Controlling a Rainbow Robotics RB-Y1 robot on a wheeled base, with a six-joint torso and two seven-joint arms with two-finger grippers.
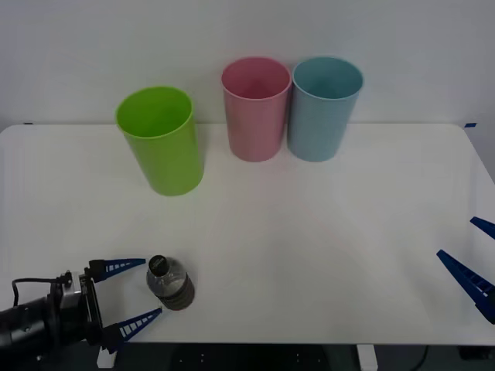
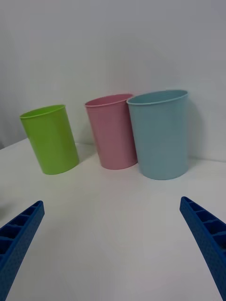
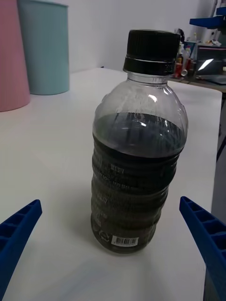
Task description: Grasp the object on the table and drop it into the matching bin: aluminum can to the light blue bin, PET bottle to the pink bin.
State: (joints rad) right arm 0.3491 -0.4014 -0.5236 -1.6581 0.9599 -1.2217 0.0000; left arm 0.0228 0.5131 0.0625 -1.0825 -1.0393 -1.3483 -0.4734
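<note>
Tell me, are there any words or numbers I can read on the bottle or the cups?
None can be read.
PET bottle: a small barcode sticker and faint print low on its side, too small and blurred to read.
Pink bin, light blue bin, lime green bin: plain, no writing.
Table: no writing.
Left gripper and right gripper: no markings seen.

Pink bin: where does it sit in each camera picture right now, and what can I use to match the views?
Front view: the pink bin stands at the table's far edge, centre, between the green and light blue bins.
Right wrist view: pink bin mid-frame.
Left wrist view: pink bin cut by the frame edge.
Shared landmark: the light blue bin right beside it.
</note>
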